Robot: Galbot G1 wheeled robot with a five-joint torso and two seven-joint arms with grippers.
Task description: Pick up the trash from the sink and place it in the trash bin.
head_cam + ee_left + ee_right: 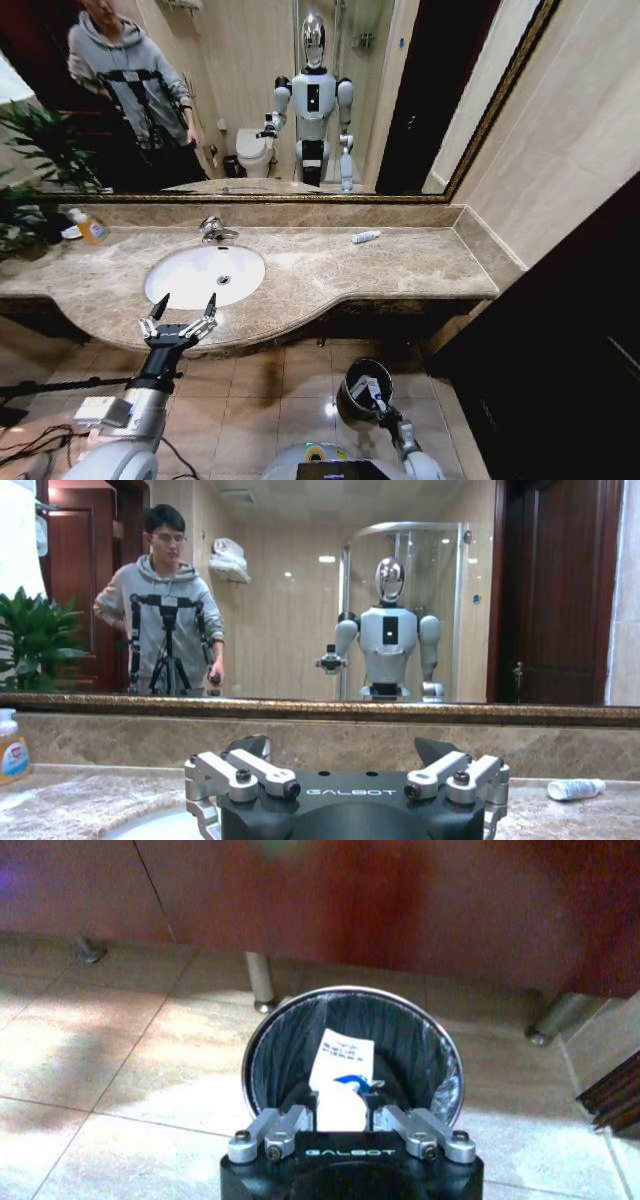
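Bathroom, marble counter point(400, 262) under a mirror | left gripper point(181, 312) hovered at the sink point(205, 274) front rim, fingers spread apart | right gripper point(343, 1111) clamped a white packet point(340, 1069) over the trash bin point(420, 1042) on the tiled floor | white tube point(366, 237) lay on counter.

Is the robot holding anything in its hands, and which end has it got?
The right gripper pinches a flat white packet with blue print by its near end, over the round dark trash bin. The left gripper is open and holds nothing, by the white sink.
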